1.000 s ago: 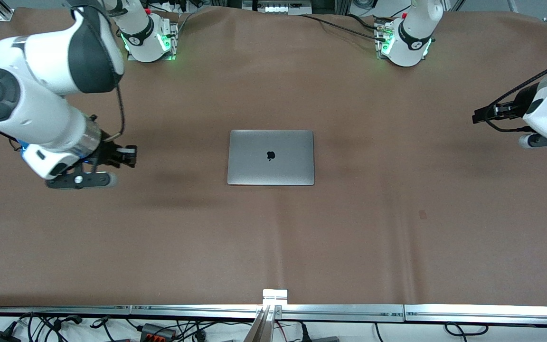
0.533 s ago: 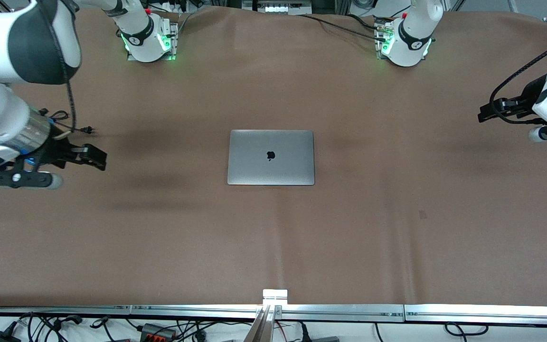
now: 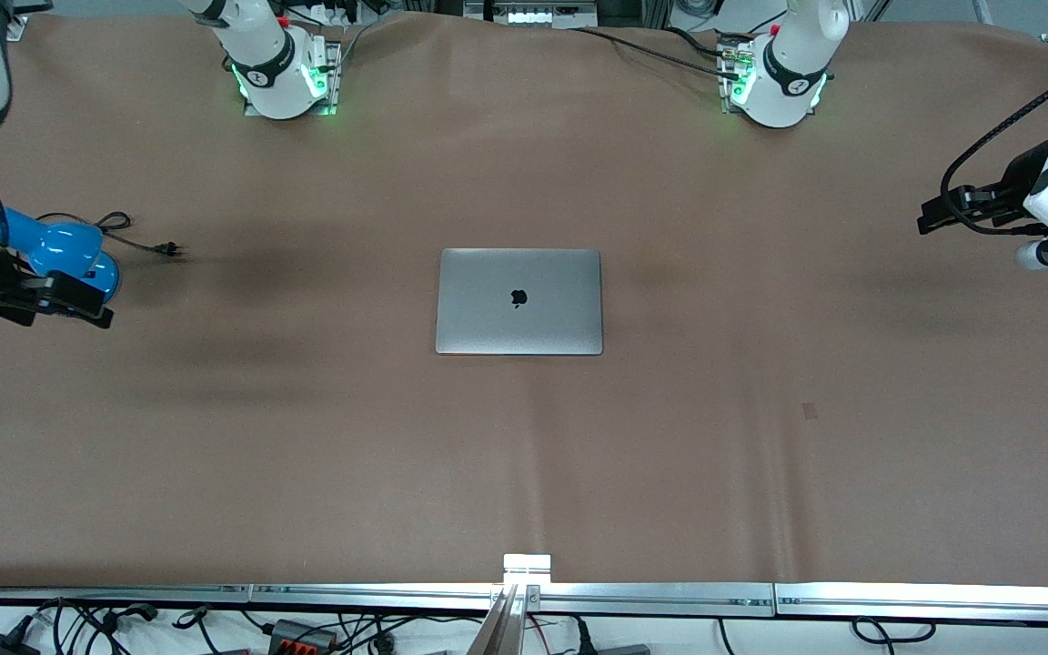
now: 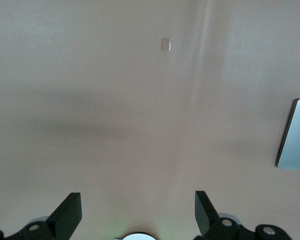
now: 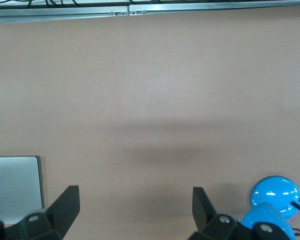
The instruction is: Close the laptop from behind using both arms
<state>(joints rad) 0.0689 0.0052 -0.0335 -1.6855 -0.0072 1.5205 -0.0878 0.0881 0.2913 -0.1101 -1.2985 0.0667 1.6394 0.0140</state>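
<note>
Laptop (image 3: 519, 301) lies flat in the middle of the brown desk (image 3: 524, 455), lid down with the dark Apple logo facing up, and well apart from both sets of fingers. Its long axis runs from one arm's end of the desk to the other; I cannot tell from the closed lid which long edge carries the hinge. The right gripper (image 3: 78, 305) hangs over the desk out at the right arm's end, just beside a small blue lamp (image 3: 55, 250) whose black cord trails toward the laptop, and the right wrist view shows its fingers (image 5: 65, 205) spread wide with nothing between them. The left gripper (image 3: 952, 214) hangs over the left arm's end of the desk, its fingers (image 4: 70, 212) also wide apart and empty. Both arms are swung out to the sides, their wrists level and the grippers pointing down at the desk.
</note>
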